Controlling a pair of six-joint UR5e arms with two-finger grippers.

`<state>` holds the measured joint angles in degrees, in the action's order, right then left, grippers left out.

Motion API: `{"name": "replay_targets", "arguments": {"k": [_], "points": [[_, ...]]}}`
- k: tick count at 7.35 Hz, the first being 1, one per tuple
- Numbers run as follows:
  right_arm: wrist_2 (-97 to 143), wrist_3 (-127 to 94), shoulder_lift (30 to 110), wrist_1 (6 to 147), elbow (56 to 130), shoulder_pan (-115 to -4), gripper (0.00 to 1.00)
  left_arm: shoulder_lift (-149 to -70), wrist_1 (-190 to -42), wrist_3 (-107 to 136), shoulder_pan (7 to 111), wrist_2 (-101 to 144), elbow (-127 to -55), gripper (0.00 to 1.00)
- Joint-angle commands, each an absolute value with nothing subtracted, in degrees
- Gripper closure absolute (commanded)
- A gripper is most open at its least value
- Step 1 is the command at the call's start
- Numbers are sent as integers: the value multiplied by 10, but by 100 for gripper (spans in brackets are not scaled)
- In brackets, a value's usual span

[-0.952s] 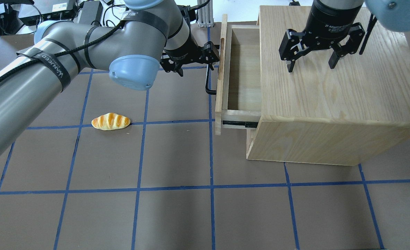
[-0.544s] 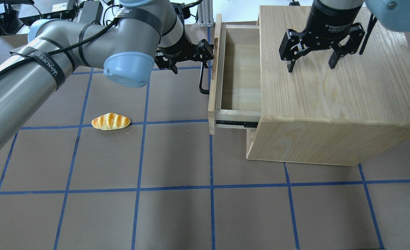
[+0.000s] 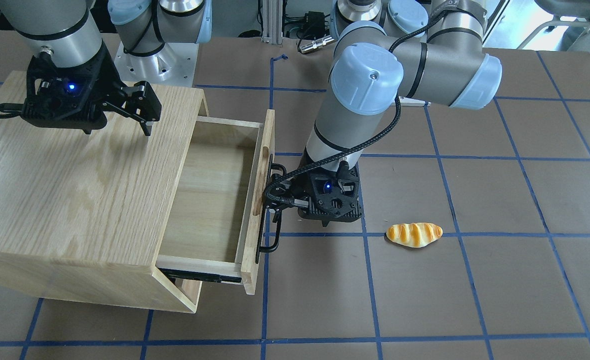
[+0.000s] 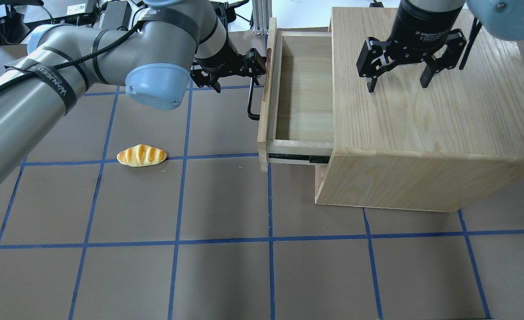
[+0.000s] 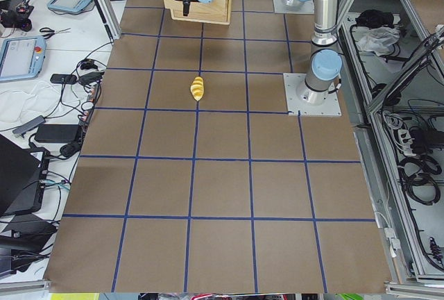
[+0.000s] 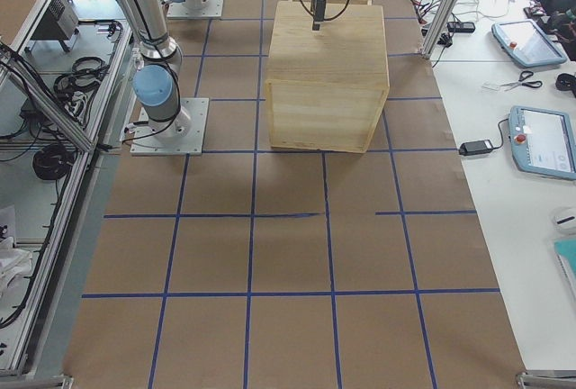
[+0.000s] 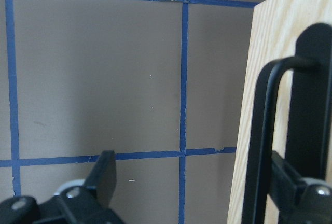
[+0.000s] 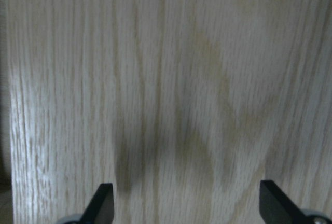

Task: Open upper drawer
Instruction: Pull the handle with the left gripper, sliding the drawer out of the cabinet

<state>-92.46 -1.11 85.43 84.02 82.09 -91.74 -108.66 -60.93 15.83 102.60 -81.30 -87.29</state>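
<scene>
The upper drawer point(image 4: 304, 98) is pulled well out of the oak cabinet point(image 4: 422, 102), and its light-wood inside is bare. Its front panel point(image 3: 260, 190) carries a long black bar handle point(image 4: 251, 103) and an oblong slot. My left gripper point(image 4: 235, 79) points down beside the panel. It is open, with one finger point(image 7: 290, 182) hooked behind the handle bar point(image 7: 259, 146) and the other point(image 7: 104, 175) out over the table. My right gripper point(image 4: 397, 86) hangs open and empty just above the cabinet top point(image 8: 166, 79).
A toy bread roll point(image 4: 141, 155) lies on the brown mat left of the drawer; it also shows in the front view point(image 3: 414, 234). A black slide rail point(image 4: 295, 157) shows under the drawer's near side. Blue tape lines grid the mat.
The drawer has slid further out of the cabinet, toward the overhead view's left. My left gripper moved left with the handle. My right gripper has not moved.
</scene>
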Motion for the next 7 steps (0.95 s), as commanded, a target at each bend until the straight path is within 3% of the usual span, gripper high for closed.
{"name": "replay_targets", "arguments": {"k": [1,7], "points": [[-925,-11,854,840,822,-918,0,-1083,-614,157,1017,-820,-874,0],[-925,-11,854,840,821,-918,0,-1083,-621,134,1003,-830,-872,0]]}}
